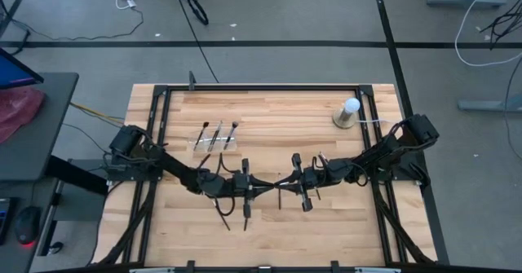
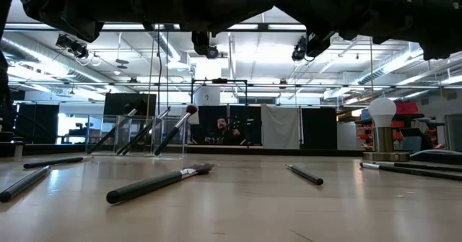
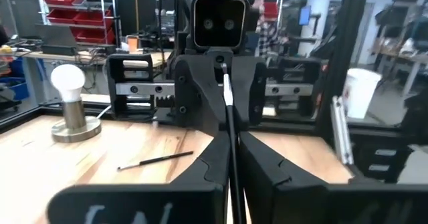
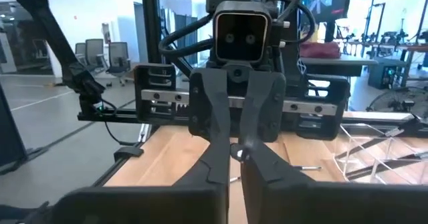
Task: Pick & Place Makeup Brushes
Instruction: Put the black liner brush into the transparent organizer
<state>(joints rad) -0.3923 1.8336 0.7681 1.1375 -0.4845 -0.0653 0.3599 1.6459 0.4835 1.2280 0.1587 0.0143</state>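
Spanning both grippers: one makeup brush [image 1: 272, 187], level at centre frame of the high view, above the table [image 1: 342, 232].
Left gripper [image 1: 254, 186]: narrow, clamped on one end of that brush.
Right gripper [image 1: 287, 185]: narrow, clamped on its other end.
Clear holder [image 1: 214, 143]: upper left of table, three brushes leaning in it.
Loose brushes [image 2: 160, 182]: scattered on the wood.
White ball lamp [image 1: 349, 114]: upper right.
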